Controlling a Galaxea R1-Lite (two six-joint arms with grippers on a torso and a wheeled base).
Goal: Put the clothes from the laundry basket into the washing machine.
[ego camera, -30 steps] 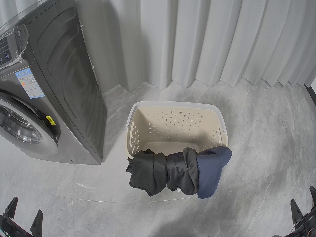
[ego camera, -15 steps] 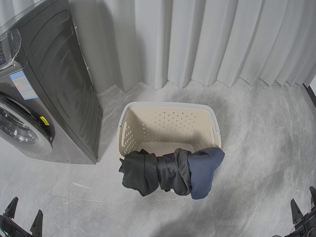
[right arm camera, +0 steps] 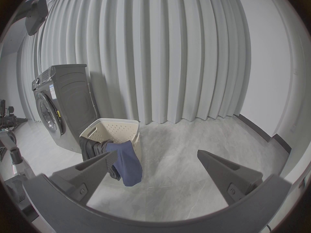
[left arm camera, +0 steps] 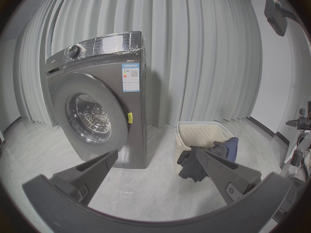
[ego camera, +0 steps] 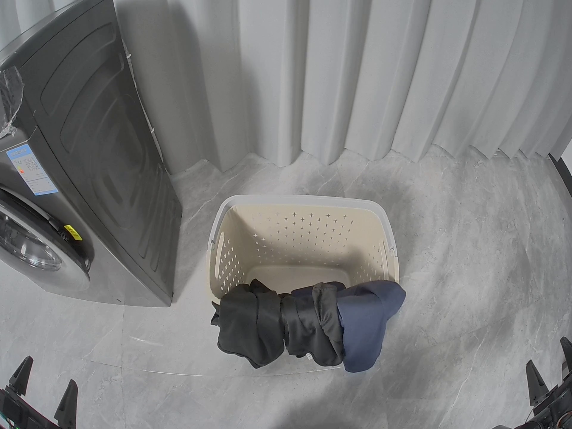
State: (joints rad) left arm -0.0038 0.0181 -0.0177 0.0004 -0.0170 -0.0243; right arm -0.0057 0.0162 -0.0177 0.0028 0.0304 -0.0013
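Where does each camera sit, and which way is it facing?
Head view: on the robot's head, looking forward and down at the laundry basket, clothes draped over its near rim; left gripper and right gripper sit open at the bottom corners.
Left wrist view: low on the left arm, facing the closed door of the washing machine; its own open gripper in the foreground.
Right wrist view: low on the right arm, facing the curtain; its own open gripper in the foreground.
Shared: all three show the basket, clothes and washing machine.
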